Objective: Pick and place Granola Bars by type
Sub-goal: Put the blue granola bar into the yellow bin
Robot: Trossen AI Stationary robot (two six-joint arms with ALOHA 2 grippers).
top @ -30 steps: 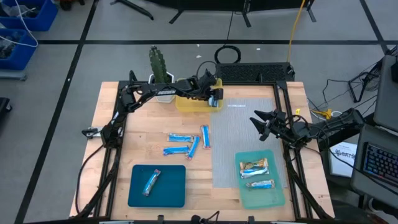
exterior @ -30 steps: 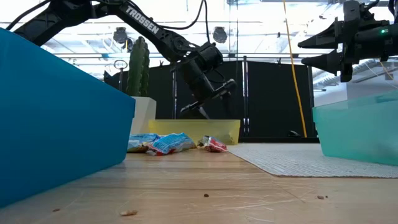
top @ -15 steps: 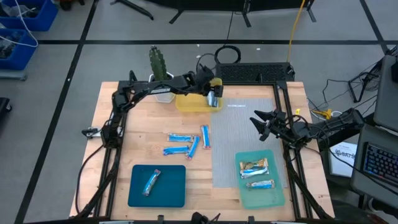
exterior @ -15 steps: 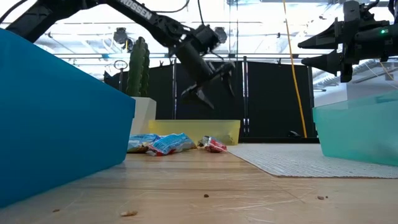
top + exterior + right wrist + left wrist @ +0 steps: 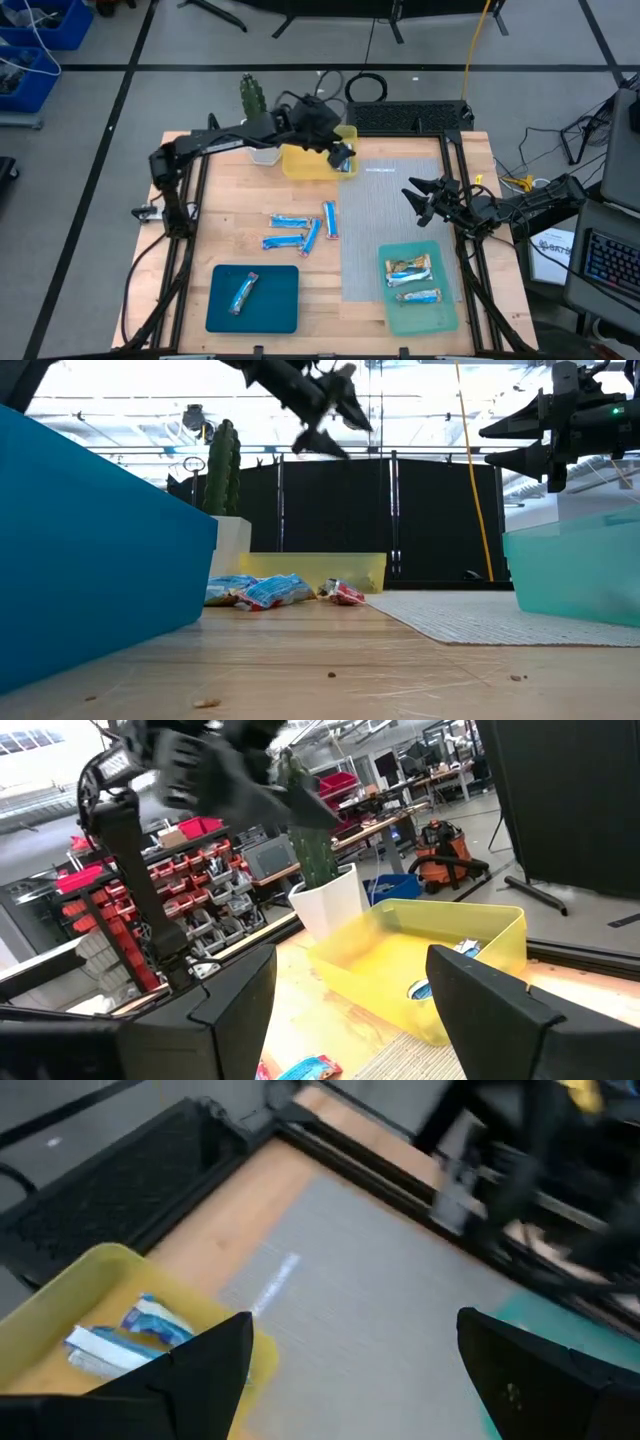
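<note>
Several blue-and-white granola bars [image 5: 300, 230] lie flat on the wooden table's middle. One more lies in the dark teal tray [image 5: 280, 310] and two in the light teal tray [image 5: 440, 318]. The yellow tray [image 5: 300, 165] at the far side holds blue-and-white bars [image 5: 125, 1335]. My left gripper [image 5: 341, 156] hangs high above that tray's right end, open with nothing between its fingers [image 5: 205, 1365]. Over the table's right side my right gripper [image 5: 410, 193] waits, open and holding nothing.
A grey mat [image 5: 395, 220] covers the table's right half. A cactus in a white pot [image 5: 255, 110] stands at the far edge beside the yellow tray. Dark frame rails [image 5: 190, 230] run along both sides of the table.
My left gripper has risen from just over the yellow tray to well above it and has rolled about its own axis on the way up. It carries nothing. The bars on the table and in the trays lie as before.
</note>
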